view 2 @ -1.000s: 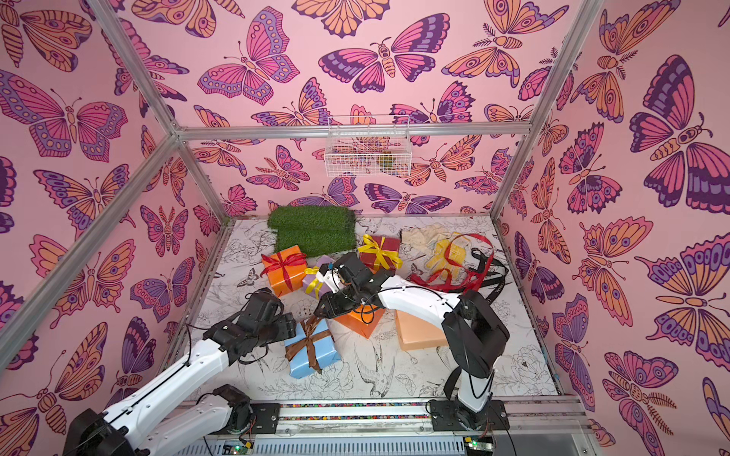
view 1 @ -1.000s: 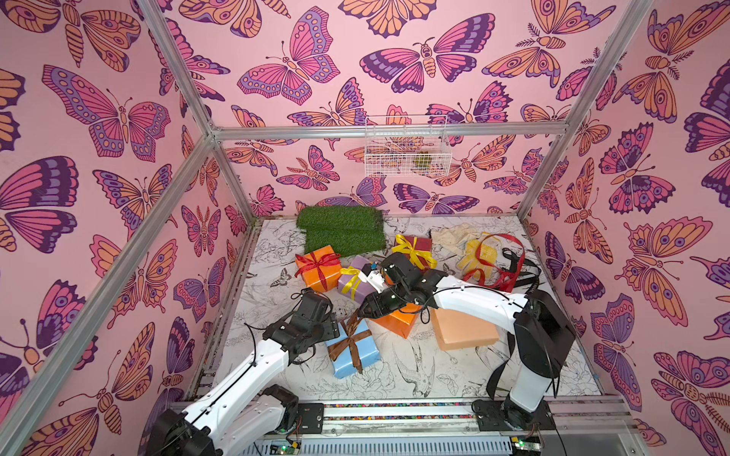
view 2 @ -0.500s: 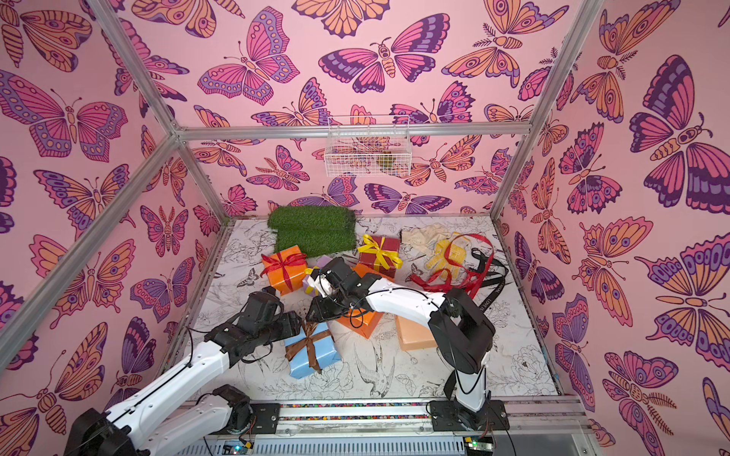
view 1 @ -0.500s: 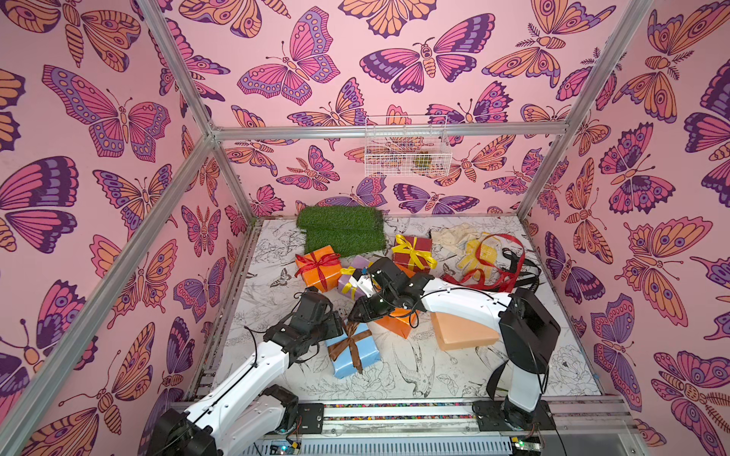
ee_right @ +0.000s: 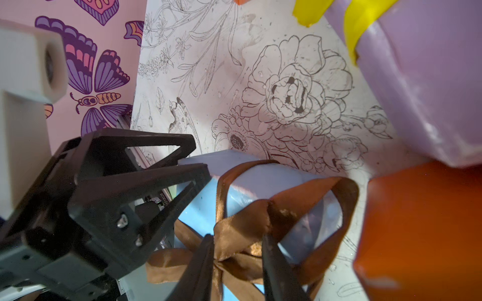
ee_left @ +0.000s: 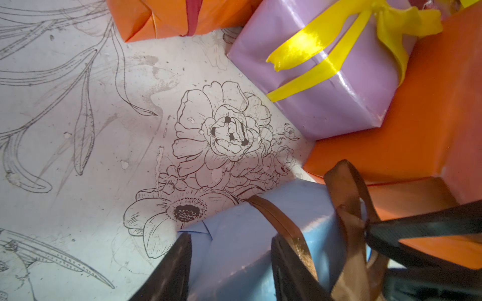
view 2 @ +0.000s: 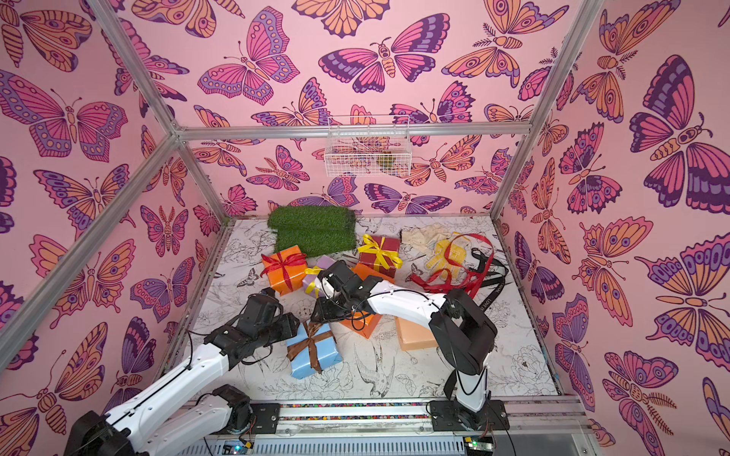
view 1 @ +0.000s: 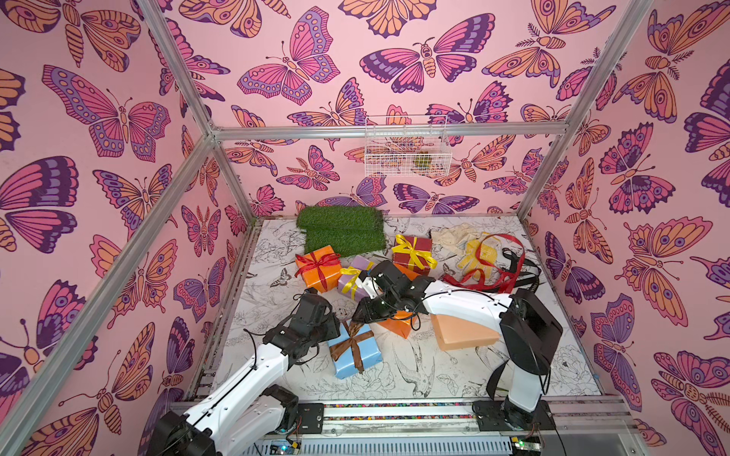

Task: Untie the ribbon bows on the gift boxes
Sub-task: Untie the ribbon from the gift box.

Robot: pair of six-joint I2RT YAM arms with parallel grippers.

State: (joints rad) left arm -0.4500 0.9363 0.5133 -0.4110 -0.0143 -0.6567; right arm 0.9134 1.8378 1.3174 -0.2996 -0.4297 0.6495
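**Pale blue box and its bow.** The pale blue box [view 1: 357,357] lies near the middle of the tabletop [view 1: 399,381], at the front of the cluster and just beside an orange box [view 1: 397,329]. The brown bow [ee_right: 242,226] is tied on its top face.

The right claw [ee_right: 236,260] stands over the bow from above. Its jaws are narrowed about the knot, but they stand apart, with no pinch on the bow.

The left claw [ee_left: 230,260] sits at the box's far left corner, beside the ribbon band, with jaws partly apart. Whether they press the paper cannot be told.

The loops spread from the knot toward the orange box, so the pull would probably run away from the knot. The right arm is the nearer one.

In both top views the claw bodies hide the fingertips. The right wrist view cuts off the bow's tails, so it is unclear whether a loop or a tail lies between the jaws.
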